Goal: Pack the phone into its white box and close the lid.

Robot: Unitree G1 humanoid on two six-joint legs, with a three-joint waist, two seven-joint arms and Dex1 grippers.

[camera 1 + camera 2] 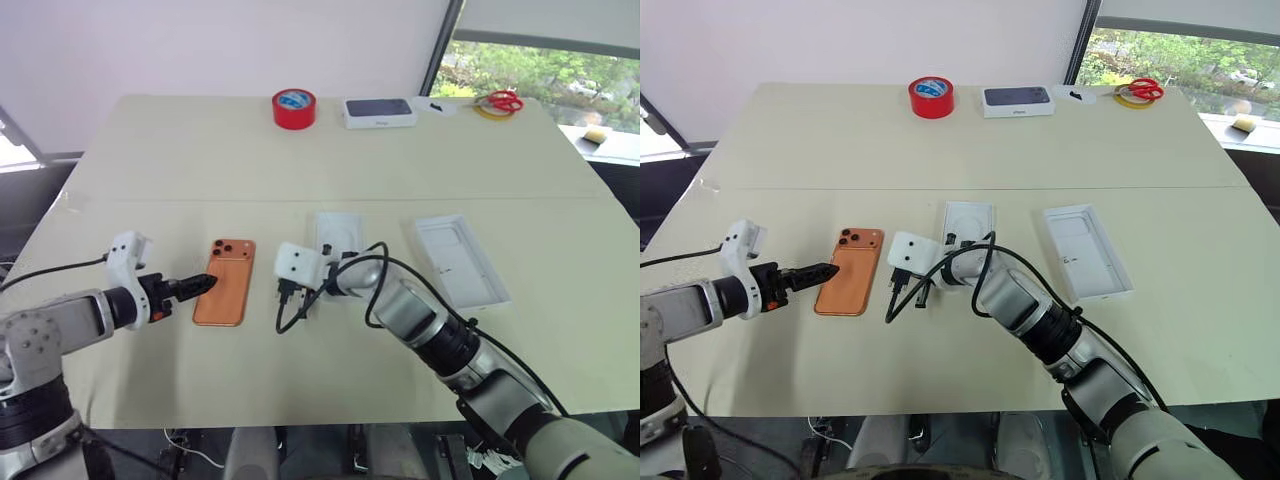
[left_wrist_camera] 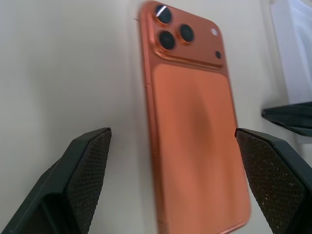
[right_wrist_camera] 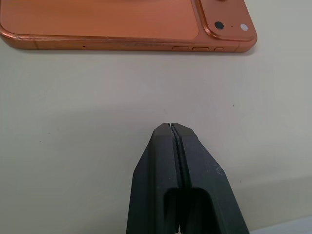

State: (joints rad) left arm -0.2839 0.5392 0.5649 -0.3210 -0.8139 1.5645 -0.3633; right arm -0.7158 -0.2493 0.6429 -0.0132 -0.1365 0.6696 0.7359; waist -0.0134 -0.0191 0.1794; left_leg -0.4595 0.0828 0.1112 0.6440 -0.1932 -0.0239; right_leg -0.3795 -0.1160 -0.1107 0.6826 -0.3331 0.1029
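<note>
The copper-orange phone [image 1: 225,281] lies back-up on the table, its lenses at the far end. My left gripper [image 2: 171,131] is open at the phone's near left side, and the phone's near end lies between its pads [image 2: 87,170] without touching them. My right gripper [image 3: 171,126] is shut and empty, low over the table to the right of the phone, its tip pointing at the phone's [image 3: 122,24] long edge across a strip of bare table. The white box [image 1: 460,260] lies open just behind my right wrist, its recess empty. The lid lies upturned to the right.
The white box's tray, with raised walls and a recess, lies just behind my right wrist. At the far edge stand a red tape roll [image 1: 294,108], a white box with a dark phone picture [image 1: 380,112] and red-handled scissors [image 1: 500,102]. Black cables loop off my right wrist.
</note>
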